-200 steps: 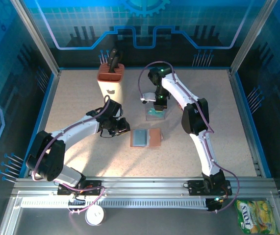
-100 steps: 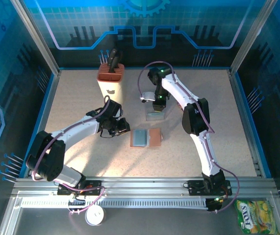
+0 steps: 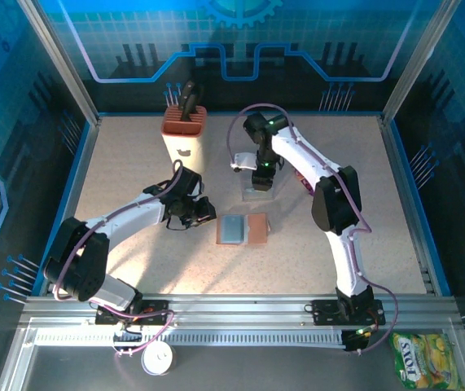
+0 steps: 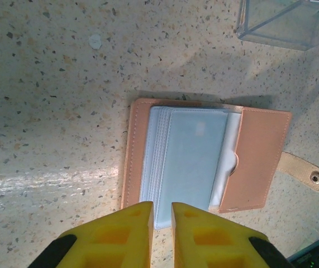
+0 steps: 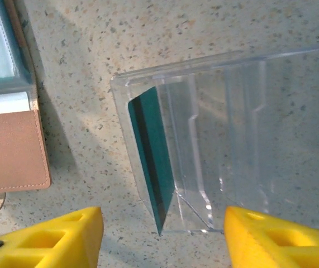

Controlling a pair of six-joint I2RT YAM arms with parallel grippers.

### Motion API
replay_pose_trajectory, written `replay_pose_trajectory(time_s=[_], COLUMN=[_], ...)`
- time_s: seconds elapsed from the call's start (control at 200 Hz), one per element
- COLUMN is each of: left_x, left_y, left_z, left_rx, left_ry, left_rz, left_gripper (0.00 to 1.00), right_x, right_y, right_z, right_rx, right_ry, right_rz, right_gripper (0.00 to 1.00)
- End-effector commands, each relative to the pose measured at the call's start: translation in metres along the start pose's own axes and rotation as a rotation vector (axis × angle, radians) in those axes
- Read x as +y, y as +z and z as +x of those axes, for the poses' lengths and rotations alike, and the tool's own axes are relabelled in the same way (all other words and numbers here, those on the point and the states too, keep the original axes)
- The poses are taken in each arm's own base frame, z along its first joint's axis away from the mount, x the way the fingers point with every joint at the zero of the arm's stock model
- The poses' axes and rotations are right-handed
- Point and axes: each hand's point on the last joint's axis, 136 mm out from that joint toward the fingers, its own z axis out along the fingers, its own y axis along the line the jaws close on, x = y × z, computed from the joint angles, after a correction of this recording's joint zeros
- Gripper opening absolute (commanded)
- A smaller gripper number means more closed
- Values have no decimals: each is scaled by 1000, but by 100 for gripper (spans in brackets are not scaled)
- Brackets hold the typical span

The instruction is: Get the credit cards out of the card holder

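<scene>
Credit card [image 5: 152,151] on edge, long axis along clear tray [image 5: 248,111] wall

Green-yellow snack packet [image 3: 424,360], printed lettering too blurred to read

A robot lab cell: speckled table [image 3: 142,261] fenced by aluminium posts [image 3: 59,61] and blue printed panels [image 3: 313,32], two arms [image 3: 126,216] bolted at its near edge.

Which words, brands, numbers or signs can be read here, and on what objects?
Snack packet: big letters, turned sideways, too blurred to read with certainty.
Credit card in the clear tray: no text shows.
Card holder: no text shows.
</scene>
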Motion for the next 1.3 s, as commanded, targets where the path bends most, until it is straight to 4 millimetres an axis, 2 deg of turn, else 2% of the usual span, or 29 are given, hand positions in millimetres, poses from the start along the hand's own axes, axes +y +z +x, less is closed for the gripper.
replay_pose_trajectory(time_s=[0.0, 0.285, 0.47, 0.83, 0.975, 1.296], left_x=[5, 6, 6, 6, 7, 6], left_y=[3, 3, 3, 3, 3, 4], left_z=[4, 4, 4, 4, 5, 4], left_rx=[14, 16, 16, 17, 20, 18], left_ry=[-23, -25, -24, -26, -24, -24], left_rz=[4, 3, 6, 0, -1, 3], left_gripper=[17, 17, 17, 17, 17, 17], right_x=[-6, -16, -29, -55, -61, -61], right_y=[2, 26, 20, -14, -13, 9], right_z=[-3, -1, -5, -11, -12, -8], right_rx=[-1, 38, 16, -23, -18, 4], right_ry=[-2, 7, 15, 10, 9, 9], right_rz=[61, 128, 209, 369, 388, 391], right_gripper=[65, 67, 66, 64, 64, 65])
